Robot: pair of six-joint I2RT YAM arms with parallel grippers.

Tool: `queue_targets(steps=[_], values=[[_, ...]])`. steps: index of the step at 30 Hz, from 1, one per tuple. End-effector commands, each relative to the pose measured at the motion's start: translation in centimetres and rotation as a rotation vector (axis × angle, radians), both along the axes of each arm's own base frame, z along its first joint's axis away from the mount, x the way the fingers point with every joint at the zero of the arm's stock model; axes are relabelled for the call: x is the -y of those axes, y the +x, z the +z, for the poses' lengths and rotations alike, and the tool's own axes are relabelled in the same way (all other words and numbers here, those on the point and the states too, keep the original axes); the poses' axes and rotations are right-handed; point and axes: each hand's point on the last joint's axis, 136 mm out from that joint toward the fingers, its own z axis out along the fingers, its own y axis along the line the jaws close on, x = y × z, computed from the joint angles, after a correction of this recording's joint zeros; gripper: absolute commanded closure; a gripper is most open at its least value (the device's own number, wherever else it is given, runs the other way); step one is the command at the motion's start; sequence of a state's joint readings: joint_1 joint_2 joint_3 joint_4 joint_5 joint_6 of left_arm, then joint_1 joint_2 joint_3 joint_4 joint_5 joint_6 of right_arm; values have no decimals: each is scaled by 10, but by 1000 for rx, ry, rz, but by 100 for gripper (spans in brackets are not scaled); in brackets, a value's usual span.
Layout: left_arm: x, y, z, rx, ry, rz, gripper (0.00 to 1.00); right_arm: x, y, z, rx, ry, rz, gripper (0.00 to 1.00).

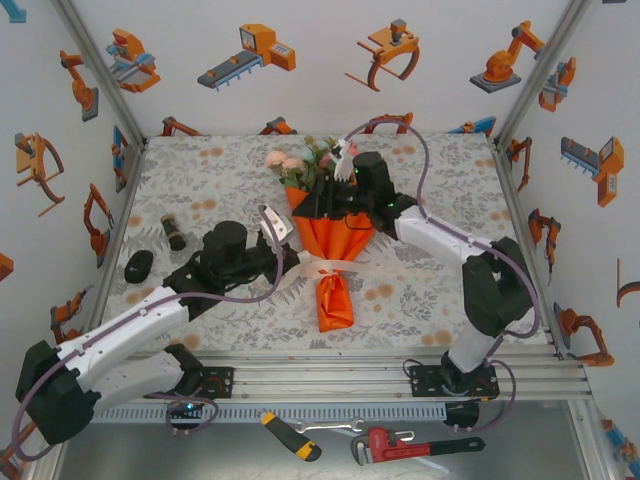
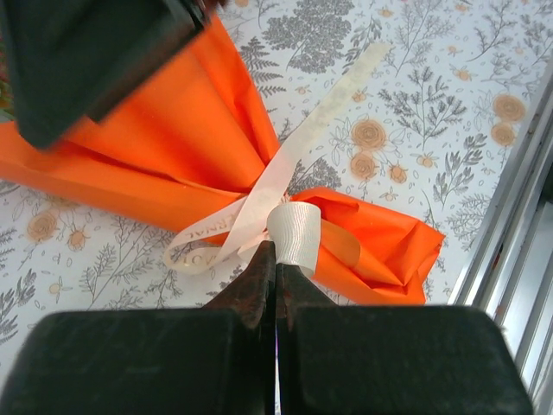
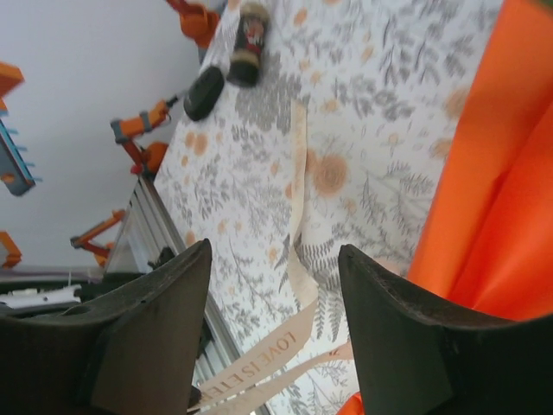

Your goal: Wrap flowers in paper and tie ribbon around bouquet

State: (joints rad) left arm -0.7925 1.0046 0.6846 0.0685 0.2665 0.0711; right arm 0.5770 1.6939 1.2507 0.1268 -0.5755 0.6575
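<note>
On the left, the left gripper (image 2: pixel 276 259) is squeezed tight on a loop of the ribbon (image 2: pixel 298 229). The loop sits at the thin waist of the bouquet (image 1: pixel 330 250).

The bouquet lies in the middle of the table (image 1: pixel 200 170). Its flowers (image 1: pixel 300 160) point to the far edge and its pointy end points to the near edge. The orange paper (image 2: pixel 173 130) is wrapped round it like a cone.

On the right, the right gripper (image 3: pixel 275 259) hangs over the wide top of the cone. Its fingers are apart and hold nothing.

That could be trouble, because nothing is holding the bouquet down. If the left gripper tugs hard, I think the whole bunch may slide toward the left edge. The tie may also come loose, and then the thin paper could fall open or get crumpled.
</note>
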Motion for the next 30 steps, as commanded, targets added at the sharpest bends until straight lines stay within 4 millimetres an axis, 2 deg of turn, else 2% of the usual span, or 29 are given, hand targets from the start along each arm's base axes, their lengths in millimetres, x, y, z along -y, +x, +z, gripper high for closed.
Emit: queue_targets(steps=[1,5,7,9,12,15,18,25,27,30], values=[[7,1,0,11,-28,-12,100,3,-7,21,14,6,29,45],[8,11,1,-16,-59,41,100,34,-21,25,84,-11,-14,48],[11,12,3,-23,-80,37,100,53,-38,24,157,-16,-15,48],[10,13,2,-20,-79,45,100,64,-65,21,280,-42,36,47],[9,16,1,-7,-67,58,100,63,-107,14,475,-64,159,45],[7,19,3,-7,-57,77,100,53,-129,15,641,-69,214,36],[3,25,3,-12,-47,123,100,39,-131,19,727,-17,229,34],[-1,29,6,-35,-46,163,100,0,-121,5,718,68,288,38],[-2,31,7,-34,-47,173,100,-6,-119,0,706,68,303,47],[-4,33,6,-37,-42,190,100,-7,-119,-3,681,74,305,70]])
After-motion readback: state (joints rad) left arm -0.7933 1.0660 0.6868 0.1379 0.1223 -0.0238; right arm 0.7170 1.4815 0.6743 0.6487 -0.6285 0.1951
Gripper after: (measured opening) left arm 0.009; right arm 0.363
